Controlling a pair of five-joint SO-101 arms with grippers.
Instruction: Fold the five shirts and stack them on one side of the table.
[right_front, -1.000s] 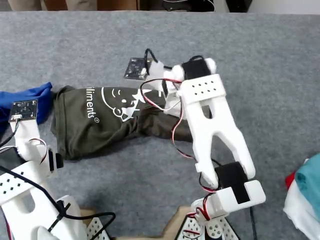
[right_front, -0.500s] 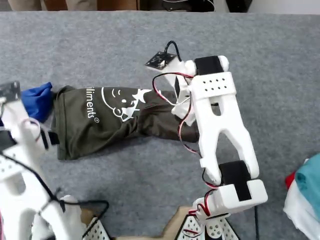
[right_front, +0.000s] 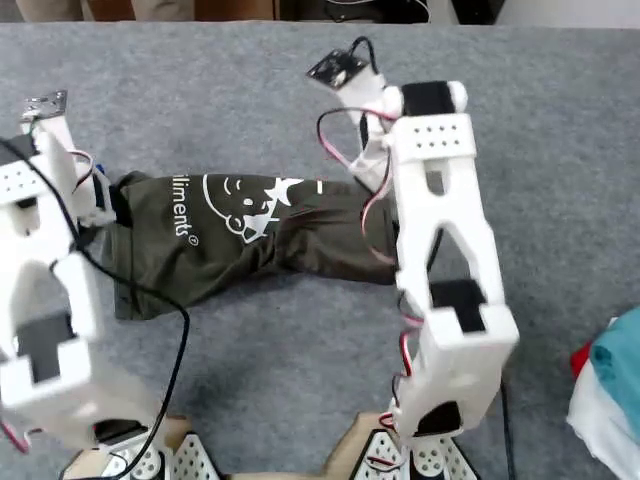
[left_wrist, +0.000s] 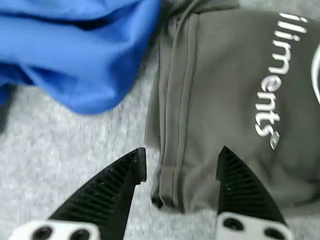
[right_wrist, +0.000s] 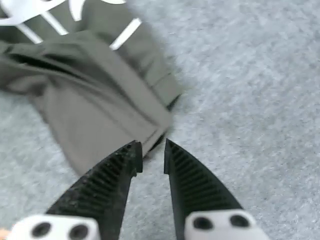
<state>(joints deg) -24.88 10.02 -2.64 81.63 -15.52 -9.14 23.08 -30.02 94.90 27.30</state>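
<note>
A dark olive shirt (right_front: 230, 235) with white print lies bunched lengthwise on the grey table cover. In the left wrist view my left gripper (left_wrist: 182, 157) is open just above the shirt's folded end (left_wrist: 175, 115), one finger on each side of that edge. A blue shirt (left_wrist: 75, 50) lies crumpled right beside that end. In the right wrist view my right gripper (right_wrist: 151, 146) hovers over the other end of the olive shirt (right_wrist: 95, 95). Only a narrow gap separates its fingers, and nothing is between them.
A pile of teal, red and white cloth (right_front: 610, 380) sits at the table's right edge. Bare grey table cover (right_front: 550, 150) stretches along the far side and the right. The two arm bases stand at the near edge.
My left arm has swung toward the far side, up to the olive shirt's left end, covering the blue shirt in the high view. My right arm has moved a little toward the far side at the shirt's right end.
</note>
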